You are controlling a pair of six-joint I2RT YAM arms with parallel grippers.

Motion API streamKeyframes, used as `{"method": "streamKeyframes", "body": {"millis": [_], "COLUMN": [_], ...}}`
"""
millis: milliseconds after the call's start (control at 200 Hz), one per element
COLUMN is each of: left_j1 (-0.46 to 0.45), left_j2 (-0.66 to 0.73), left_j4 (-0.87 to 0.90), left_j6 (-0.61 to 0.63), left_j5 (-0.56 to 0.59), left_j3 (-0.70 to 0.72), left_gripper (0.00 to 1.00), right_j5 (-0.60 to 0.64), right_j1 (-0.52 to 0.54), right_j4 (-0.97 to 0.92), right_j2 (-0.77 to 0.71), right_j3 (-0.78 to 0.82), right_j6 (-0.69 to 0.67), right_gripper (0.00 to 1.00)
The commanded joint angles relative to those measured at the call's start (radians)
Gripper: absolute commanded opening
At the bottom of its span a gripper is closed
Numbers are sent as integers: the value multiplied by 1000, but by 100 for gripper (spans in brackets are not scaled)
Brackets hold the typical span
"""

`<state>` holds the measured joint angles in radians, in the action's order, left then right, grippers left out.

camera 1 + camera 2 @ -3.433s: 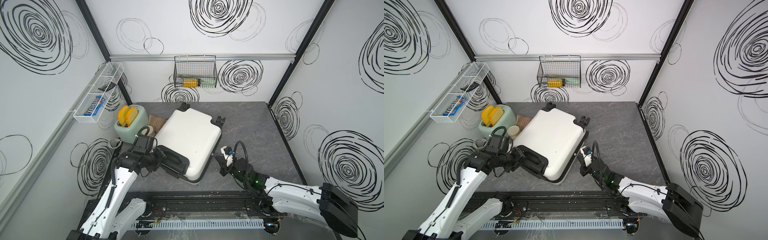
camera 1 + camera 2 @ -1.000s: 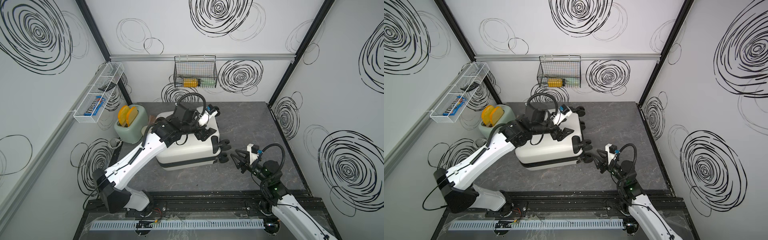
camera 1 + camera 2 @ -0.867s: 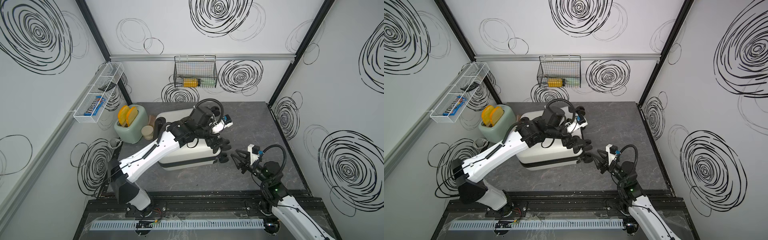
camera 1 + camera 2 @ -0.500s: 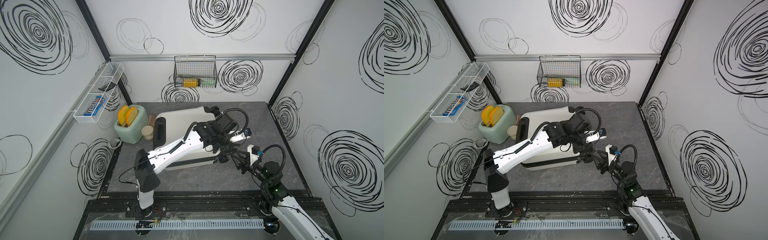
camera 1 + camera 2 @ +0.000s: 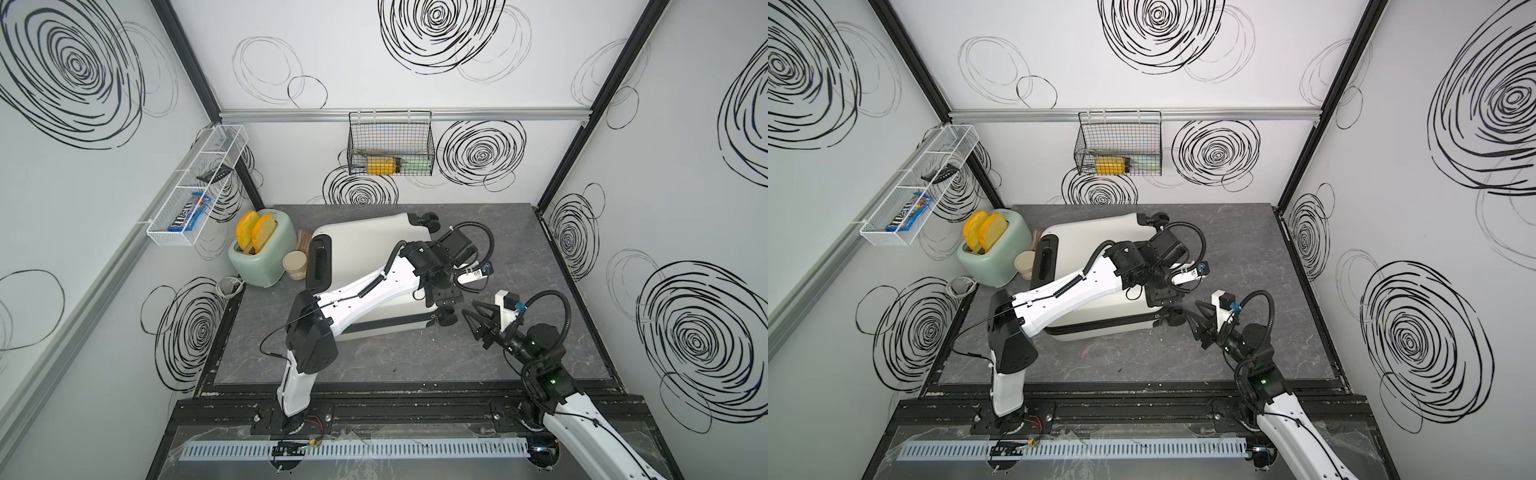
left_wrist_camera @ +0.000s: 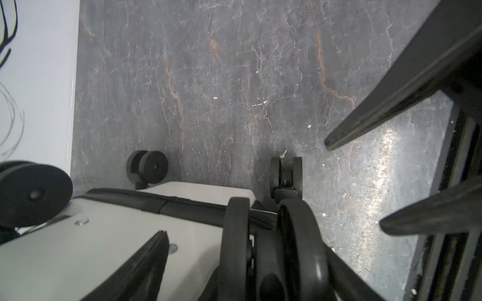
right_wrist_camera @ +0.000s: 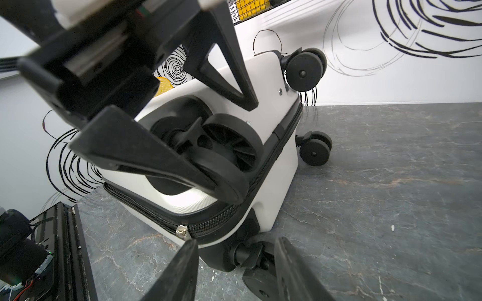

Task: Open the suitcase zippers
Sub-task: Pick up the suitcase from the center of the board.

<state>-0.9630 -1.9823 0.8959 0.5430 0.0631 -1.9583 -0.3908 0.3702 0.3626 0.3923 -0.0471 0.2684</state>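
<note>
The white suitcase (image 5: 361, 243) (image 5: 1084, 237) lies flat, its black handle to the left and its wheels to the right. The black zippers (image 7: 221, 216) run along its mid-seam, with a silver pull (image 7: 182, 231) near the front wheel corner. My left gripper (image 5: 446, 296) (image 7: 242, 148) reaches over the shell and stands open, straddling an upper wheel (image 7: 229, 146) (image 6: 236, 247). The right gripper (image 5: 468, 309) (image 7: 237, 241) is open low at the same corner, with its fingers short of the lower wheel (image 7: 258, 263), just past the pull.
A mint-green toaster (image 5: 259, 257) with toast and a small cup (image 5: 295, 264) stand left of the suitcase. A wire basket (image 5: 390, 145) hangs on the back wall and a white wire shelf (image 5: 195, 187) on the left wall. Grey tabletop (image 5: 519, 249) stretches right of the wheels.
The suitcase has been turned so its wheels face right. In the last few seconds my left gripper swept across the shell to the wheel end. In the last second the right gripper barely moved.
</note>
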Motion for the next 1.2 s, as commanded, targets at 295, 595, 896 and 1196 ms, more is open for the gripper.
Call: {"method": "streamKeyframes", "body": {"millis": [295, 595, 896, 1196], "left_j1": [-8, 17, 96, 135], "left_j2": [-53, 16, 115, 140], "left_j4": [73, 74, -53, -110], "left_j6": [50, -10, -188, -234], "left_j5": [-70, -269, -504, -608], "left_j3": [-41, -129, -128, -126], "left_gripper": [65, 33, 19, 19], "right_j5": [6, -19, 17, 278], "right_j1": [5, 8, 155, 380], "right_j4": [11, 39, 198, 348], "right_j2": [-20, -13, -11, 175], "right_j3": [17, 32, 104, 79], "right_j6": [-7, -64, -99, -129], "right_gripper": [47, 46, 45, 52]}}
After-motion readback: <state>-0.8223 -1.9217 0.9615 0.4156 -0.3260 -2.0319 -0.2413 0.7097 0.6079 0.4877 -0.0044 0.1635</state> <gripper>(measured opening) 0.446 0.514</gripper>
